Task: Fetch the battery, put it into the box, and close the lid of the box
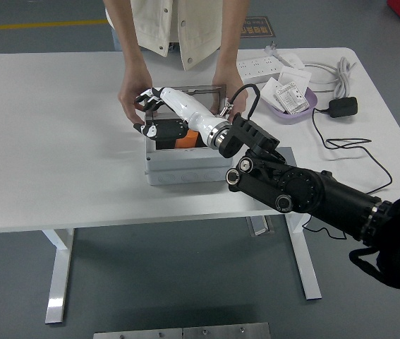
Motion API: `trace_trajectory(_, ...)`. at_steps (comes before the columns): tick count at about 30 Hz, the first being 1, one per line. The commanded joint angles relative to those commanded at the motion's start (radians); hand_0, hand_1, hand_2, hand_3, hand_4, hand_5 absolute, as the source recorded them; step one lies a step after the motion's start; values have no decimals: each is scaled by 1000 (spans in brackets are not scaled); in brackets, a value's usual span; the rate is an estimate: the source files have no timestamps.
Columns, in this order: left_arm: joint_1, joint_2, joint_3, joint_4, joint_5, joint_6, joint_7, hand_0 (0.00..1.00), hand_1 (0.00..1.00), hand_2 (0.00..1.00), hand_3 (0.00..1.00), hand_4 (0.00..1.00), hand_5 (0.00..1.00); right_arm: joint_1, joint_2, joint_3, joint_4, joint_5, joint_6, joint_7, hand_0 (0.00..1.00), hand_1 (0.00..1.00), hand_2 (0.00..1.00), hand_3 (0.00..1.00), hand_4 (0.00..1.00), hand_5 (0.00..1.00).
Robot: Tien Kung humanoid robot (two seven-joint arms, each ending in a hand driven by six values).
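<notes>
The grey box [185, 168] stands open in the middle of the table, its clear lid [203, 92] upright at the back. The orange and black battery [183, 142] lies inside the box. My right hand [145, 111] is white with black fingertips. It reaches over the box to its left end, fingers spread by the lid's left edge, holding nothing. A person at the far side steadies the box with one hand [130, 99] on its left and the other hand [229, 86] on its right. My left arm is out of view.
A purple bowl [307, 111] with white adapters sits at the back right. A white power strip [259, 68] lies behind it. A black adapter [343, 107] with a cable lies near the right edge.
</notes>
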Motion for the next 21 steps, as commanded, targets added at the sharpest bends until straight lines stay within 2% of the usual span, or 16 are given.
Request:
trace_trajectory(5,2,-1,-4,0,1,-1,1,573,587,504,555,523,2,25,-39,81,99,-31,47,-29,871,696,686,779,748,413)
trace_trajectory(7,1,0,-6,0,3,-1,2,573,587,504,555,523,2,46,-48,89,111,-32,56,-32,871,696,686,779,748,413)
trace_trajectory(10,-1,2,-8,0,5,-2,2,573,587,504,555,523,2,78,-54,79,90,-18,59,-31,871,696,686,779,748,413)
trace_trajectory(11,-1,2,-8,0,6,-2,2,573,587,504,555,522,2,87,-55,74,80,-12,59,-31,859,686,679,768,769,447)
trace_trajectory(15,-2,3,-10,0,8,-2,4,573,587,504,555,522,2,119,-53,36,22,13,60,-29,859,686,679,768,769,447)
trace_trajectory(21,0,5,-11,0,12,-3,7,573,587,504,555,523,2,137,-51,15,-21,32,62,-26,854,684,678,767,779,468)
